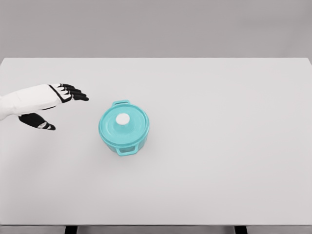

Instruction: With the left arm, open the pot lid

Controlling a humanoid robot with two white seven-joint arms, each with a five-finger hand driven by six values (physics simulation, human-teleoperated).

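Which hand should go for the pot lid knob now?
Left. The left hand hangs open just left of the teal pot, whose lid is on; the right arm is out of view.

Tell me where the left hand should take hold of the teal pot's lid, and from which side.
Probably the white knob at the centre of the lid, from above. It is the only raised part on the lid; the side handles belong to the pot. The left hand is apart from the pot, to its left, fingers spread, so it would move right, then descend.
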